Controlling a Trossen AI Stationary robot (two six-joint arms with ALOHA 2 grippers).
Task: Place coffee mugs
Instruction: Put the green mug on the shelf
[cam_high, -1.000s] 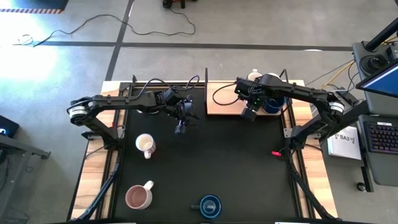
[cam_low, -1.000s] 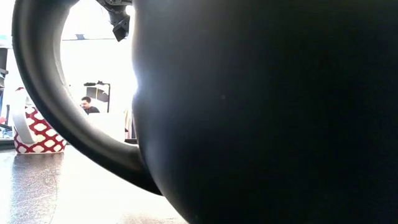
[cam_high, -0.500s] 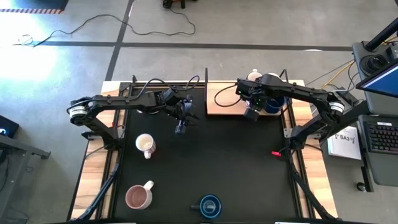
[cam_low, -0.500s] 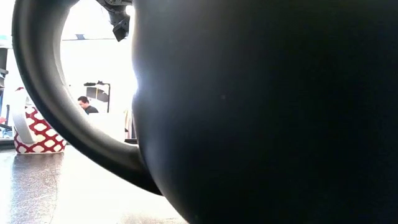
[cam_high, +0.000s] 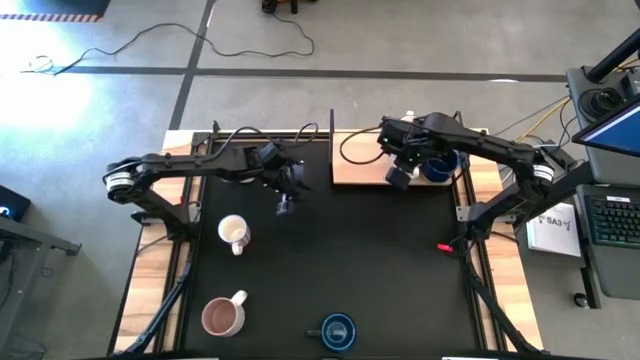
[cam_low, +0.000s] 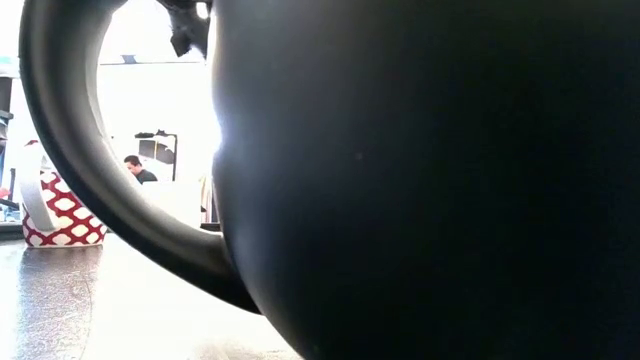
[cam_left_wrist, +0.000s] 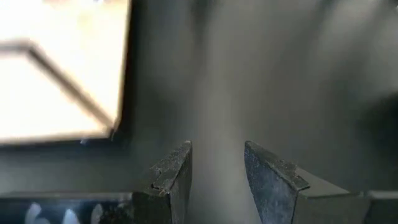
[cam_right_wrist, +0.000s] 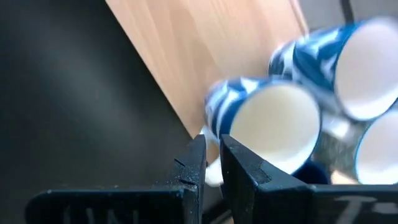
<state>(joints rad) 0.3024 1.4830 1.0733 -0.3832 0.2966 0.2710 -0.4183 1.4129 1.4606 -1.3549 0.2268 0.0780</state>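
Note:
My right gripper (cam_high: 398, 180) is at the near edge of the wooden board (cam_high: 360, 160), shut on a blue-and-white coffee mug (cam_right_wrist: 267, 124) with a white inside, its mouth facing up. Two more blue-and-white mugs (cam_right_wrist: 367, 62) stand just behind it on the board. My left gripper (cam_high: 284, 205) hangs open over the black mat (cam_left_wrist: 217, 163), touching nothing. On the mat stand a white mug (cam_high: 233, 234), a pink mug (cam_high: 222, 317) and a dark blue mug (cam_high: 337, 330). The dark blue one fills the low view (cam_low: 420, 180). My right gripper comes from above, fingers pointing down, and pinches a white piece at the mug's side (cam_right_wrist: 213, 175), between the two fingertips. The fingers hide most of that piece. The mug sits upright under the gripper. Whether it is lifted off the board does not show.
A thin upright panel (cam_high: 331, 130) stands at the board's left end, with a black cable (cam_high: 360, 148) looped on the board. A small red item (cam_high: 443, 245) lies at the mat's right edge. A red-and-white patterned mug (cam_low: 60, 210) shows in the low view.
My right gripper has shifted a little toward the table's far-left with the mug, whose pale inside now shows beneath it in the high view. My left gripper has drawn slightly toward the table's left edge.

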